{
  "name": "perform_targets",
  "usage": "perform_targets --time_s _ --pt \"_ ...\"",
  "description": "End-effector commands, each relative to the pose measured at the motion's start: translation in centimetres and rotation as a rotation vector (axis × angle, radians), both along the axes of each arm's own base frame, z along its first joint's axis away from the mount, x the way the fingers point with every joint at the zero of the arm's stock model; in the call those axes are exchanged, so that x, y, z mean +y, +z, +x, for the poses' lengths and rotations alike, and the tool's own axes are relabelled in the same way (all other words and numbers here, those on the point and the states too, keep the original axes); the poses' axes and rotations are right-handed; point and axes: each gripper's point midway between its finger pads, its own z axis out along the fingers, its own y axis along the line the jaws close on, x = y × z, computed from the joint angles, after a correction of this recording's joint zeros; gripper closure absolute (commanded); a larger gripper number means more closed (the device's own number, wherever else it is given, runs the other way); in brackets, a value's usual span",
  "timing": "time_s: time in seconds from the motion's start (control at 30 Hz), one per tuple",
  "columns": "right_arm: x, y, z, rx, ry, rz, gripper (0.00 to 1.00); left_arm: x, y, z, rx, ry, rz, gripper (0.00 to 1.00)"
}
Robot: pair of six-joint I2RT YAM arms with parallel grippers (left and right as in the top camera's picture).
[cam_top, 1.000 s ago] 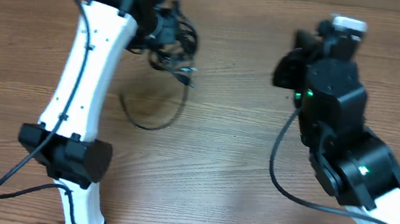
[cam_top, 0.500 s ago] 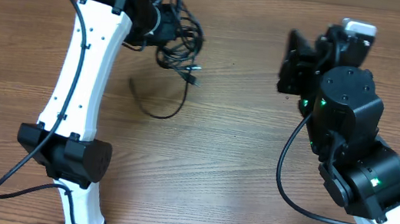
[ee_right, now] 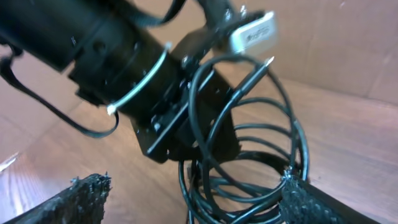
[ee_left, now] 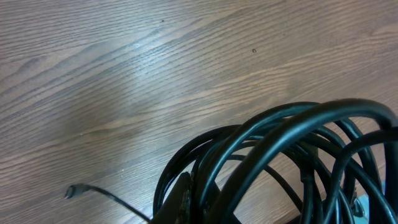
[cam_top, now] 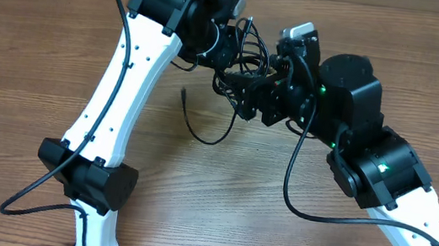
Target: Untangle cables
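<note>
The left jaws were closed tight, apparently pinching the tangle of cables [cam_top: 243, 58] at the far middle of the counter [cam_top: 31, 73]. The right jaws stood wide open with the coils hanging between them, gripping nothing. One loose plug end [cam_top: 184, 95] trailed out onto the wood toward the left.

Left end effector [cam_top: 228, 48] seemingly clamped; right end effector [ee_right: 196, 199] spread wide.
</note>
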Motion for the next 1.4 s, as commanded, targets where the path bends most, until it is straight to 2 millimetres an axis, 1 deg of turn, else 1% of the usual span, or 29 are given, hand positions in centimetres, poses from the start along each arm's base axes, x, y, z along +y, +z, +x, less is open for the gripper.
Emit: perform_targets --time_s 0.0,0.1,0.13,0.17,0.23,0.33,0.4,0.5,0.57,0.63,0.67,0.73,0.77,0.83,0.97,1.07,1.17,1.3,1.37 --pt "0.4 0.1 -0.5 -0.026 0.063 -0.033 0.11 -0.2 -0.3 -0.2 0.001 -0.042 0.002 0.96" --pt "0.3 -0.7 -0.7 -0.019 0.077 -0.069 0.11 -0.2 -0.3 -0.2 0.002 -0.042 0.001 0.96" --pt "0.3 -1.0 -0.7 -0.017 0.083 -0.083 0.12 -0.3 -0.3 -0.2 0.004 -0.044 -0.004 0.96" --pt "0.3 -1.2 -0.8 -0.014 0.087 -0.093 0.15 -0.5 -0.2 -0.4 0.010 -0.051 -0.018 0.96" --pt "0.2 -1.7 -0.8 -0.012 0.098 -0.117 0.25 -1.2 0.1 -0.8 0.020 -0.079 -0.059 0.96" --pt "0.3 -2.3 -0.7 -0.009 0.108 -0.137 0.35 -2.3 0.6 -1.4 0.030 -0.139 -0.122 0.96" --pt "0.4 -2.7 -0.5 -0.001 0.109 -0.144 0.40 -2.6 0.8 -1.7 0.035 -0.151 -0.140 0.96" --pt "0.7 -3.2 -0.1 0.006 0.110 -0.152 0.42 -2.6 0.8 -1.7 0.036 -0.152 -0.138 0.96" --pt "0.8 -3.3 0.1 0.004 0.112 -0.153 0.43 -2.7 0.7 -1.7 0.034 -0.154 -0.133 0.96" --pt "0.8 -3.2 0.2 -0.018 0.121 -0.162 0.49 -2.6 0.6 -1.7 0.029 -0.152 -0.119 0.96" --pt "0.9 -3.0 0.2 -0.025 0.121 -0.160 0.49 -2.6 0.6 -1.7 0.028 -0.152 -0.114 0.96" --pt "1.0 -2.6 0.4 -0.040 0.120 -0.151 0.55 -2.8 0.6 -1.8 0.028 -0.158 -0.115 0.96" --pt "1.0 -2.6 0.4 -0.042 0.120 -0.150 0.55 -2.9 0.6 -1.9 0.028 -0.159 -0.115 0.96" --pt "1.0 -2.5 0.5 -0.045 0.117 -0.150 0.60 -3.0 0.6 -2.0 0.029 -0.163 -0.115 0.96" --pt "0.4 -3.3 1.2 -0.036 0.073 -0.183 0.73 -3.3 0.6 -2.2 0.031 -0.170 -0.119 0.96" --pt "0.4 -3.9 1.5 -0.022 0.066 -0.197 0.83 -3.3 0.6 -2.1 0.030 -0.170 -0.117 0.96" --pt "0.4 -3.6 1.7 -0.035 0.063 -0.189 0.96 -3.1 0.5 -2.0 0.025 -0.166 -0.108 0.96" --pt "0.6 -1.8 2.2 -0.088 0.036 -0.142 0.96 -1.9 -0.1 -1.2 0.006 -0.114 -0.030 0.96" --pt "-0.2 -0.3 2.8 -0.100 -0.046 -0.089 0.96 -0.7 -0.5 -0.6 0.006 -0.030 0.029 0.96"
